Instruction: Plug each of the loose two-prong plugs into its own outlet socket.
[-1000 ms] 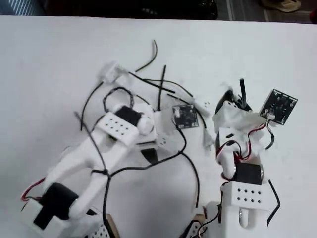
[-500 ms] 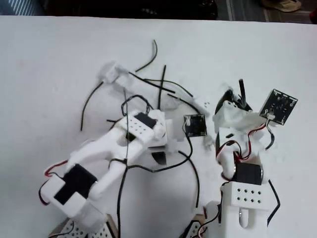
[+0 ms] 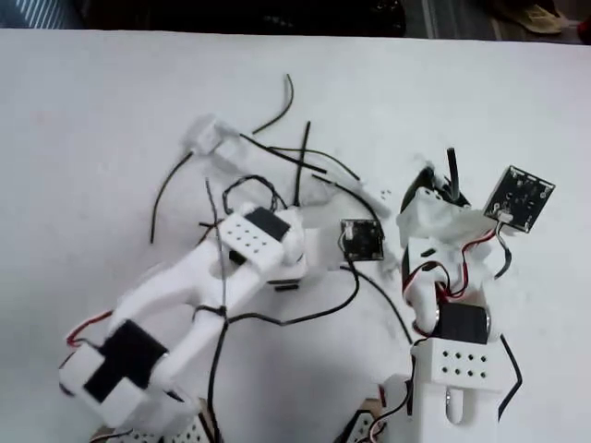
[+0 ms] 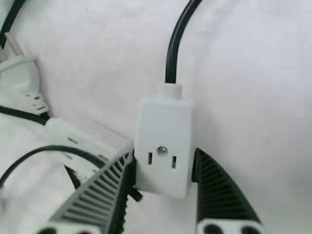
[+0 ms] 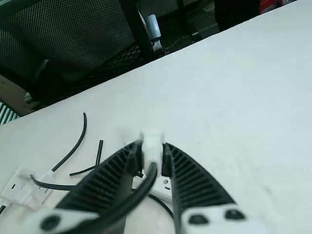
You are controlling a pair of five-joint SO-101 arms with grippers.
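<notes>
In the left wrist view my left gripper (image 4: pixel 163 161) is shut on a white outlet socket (image 4: pixel 163 141), one ribbed finger on each side; its black cord (image 4: pixel 178 44) runs away from it. A loose white two-prong plug (image 4: pixel 22 78) lies beside it on the table. In the high view this gripper (image 3: pixel 314 251) sits at the table's middle among the cords. My right gripper (image 5: pixel 151 148) is shut on a small white plug (image 5: pixel 151 141) with a black cord, held above the table. From above, the right gripper (image 3: pixel 434 198) stands at the right with the cord (image 3: pixel 452 171) sticking out.
Another white socket block (image 3: pixel 208 137) lies at the back left with its cord (image 3: pixel 166 194) trailing off. Several loose black cords (image 3: pixel 295 161) cross the middle. A further white outlet (image 5: pixel 19 187) lies at the lower left in the right wrist view. The white table (image 3: pixel 92 111) has free room at left and back.
The left arm swung right and then settled slightly back, its elbow shifting. The black cord near the table's front moved toward the right arm's base. The right arm has kept still.
</notes>
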